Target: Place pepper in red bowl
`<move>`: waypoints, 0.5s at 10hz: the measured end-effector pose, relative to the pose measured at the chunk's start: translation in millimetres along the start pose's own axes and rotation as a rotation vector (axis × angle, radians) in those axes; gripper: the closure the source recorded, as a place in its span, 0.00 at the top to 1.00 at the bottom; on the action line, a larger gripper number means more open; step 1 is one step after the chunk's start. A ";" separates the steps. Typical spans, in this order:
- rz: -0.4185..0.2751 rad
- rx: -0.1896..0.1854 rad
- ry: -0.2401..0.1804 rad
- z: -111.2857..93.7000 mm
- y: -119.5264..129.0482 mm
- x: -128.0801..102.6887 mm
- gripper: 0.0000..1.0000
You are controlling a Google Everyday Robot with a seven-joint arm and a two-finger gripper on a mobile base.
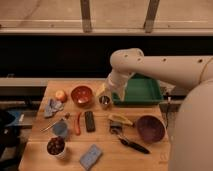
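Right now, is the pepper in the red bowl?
Out: the pepper lies on the table, outside the red bowl; tool beside the cup.

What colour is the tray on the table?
The tray is green, camera view; the gripper hangs by the steel cup.

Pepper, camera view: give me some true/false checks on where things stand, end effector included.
1. The pepper lies on the table beside the black block. True.
2. The pepper is inside the red bowl. False: it lies on the table in front of the bowl.
3. The end effector hangs over the purple bowl. False: it is by the steel cup, just right of the red bowl.
4. The green tray sits at the back right of the table. True.
5. The end effector holds the pepper. False: the pepper lies apart from it.
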 end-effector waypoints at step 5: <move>-0.152 -0.003 0.091 69.1 91.9 -5.1 0.80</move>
